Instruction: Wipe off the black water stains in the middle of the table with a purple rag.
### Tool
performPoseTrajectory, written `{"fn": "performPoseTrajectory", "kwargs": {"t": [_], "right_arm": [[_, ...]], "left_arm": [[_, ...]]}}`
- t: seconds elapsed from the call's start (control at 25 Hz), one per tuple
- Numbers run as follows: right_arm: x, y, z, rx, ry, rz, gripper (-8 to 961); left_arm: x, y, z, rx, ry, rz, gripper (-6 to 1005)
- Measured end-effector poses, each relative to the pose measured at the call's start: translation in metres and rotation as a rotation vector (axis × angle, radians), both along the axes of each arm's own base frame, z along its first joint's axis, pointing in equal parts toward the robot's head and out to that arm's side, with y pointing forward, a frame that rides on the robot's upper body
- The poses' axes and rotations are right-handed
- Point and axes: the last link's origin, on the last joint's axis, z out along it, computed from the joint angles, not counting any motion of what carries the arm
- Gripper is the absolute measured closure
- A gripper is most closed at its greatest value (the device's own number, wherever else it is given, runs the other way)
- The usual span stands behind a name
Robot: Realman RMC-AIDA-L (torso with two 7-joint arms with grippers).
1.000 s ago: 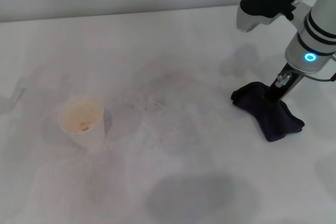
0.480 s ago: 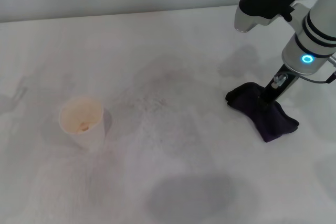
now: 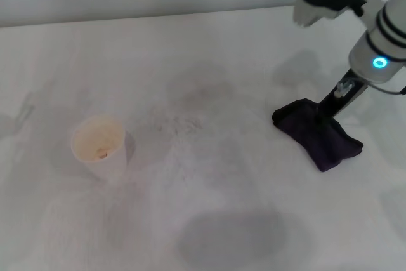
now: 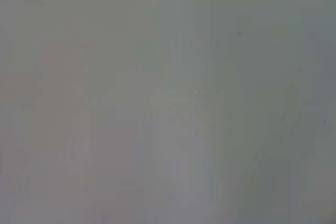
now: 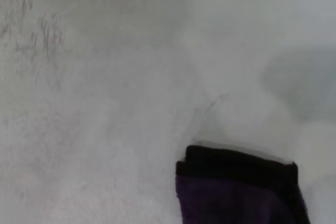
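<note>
One soft, limp purple rag lies bunched under the right gripper, grip unclear; pinching its thick middle fold looks best.

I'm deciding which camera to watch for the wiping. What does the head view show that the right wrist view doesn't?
Only the head view shows the white paper cup and the right gripper, down on the purple rag.

Only the right wrist view shows the rag's dark hem close up.

Both show the purple rag and the smudged table. No black blot is visible in either.
</note>
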Motion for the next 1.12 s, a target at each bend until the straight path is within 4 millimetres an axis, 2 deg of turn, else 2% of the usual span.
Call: {"fn": "performPoseTrajectory", "kwargs": {"t": [0.24,0.36,0.52,0.72,0.96,1.12], "right_arm": [[0.005,0.010,0.036,0.127,0.119,0.004,639],[0.014,0.016,0.055,0.232,0.202,0.015,640],[0.030,0.020,0.071,0.349,0.300,0.083,642],[0.059,0.019,0.085,0.523,0.348,0.173,644],[0.104,0.005,0.101,0.792,0.416,0.200,646],[0.127,-0.007,0.093,0.940,0.530,0.254,647]], "left_arm": [[0.000,0.000,0.000,-0.001,0.002,0.001,136],[-0.001,-0.001,0.001,0.003,0.000,0.005,136],[-0.001,-0.001,0.001,0.005,-0.003,0.001,136],[0.001,0.003,0.002,0.010,-0.005,-0.001,135],[0.001,0.006,0.005,0.025,-0.008,0.005,135],[-0.006,0.006,0.012,0.072,-0.039,0.061,135]]}}
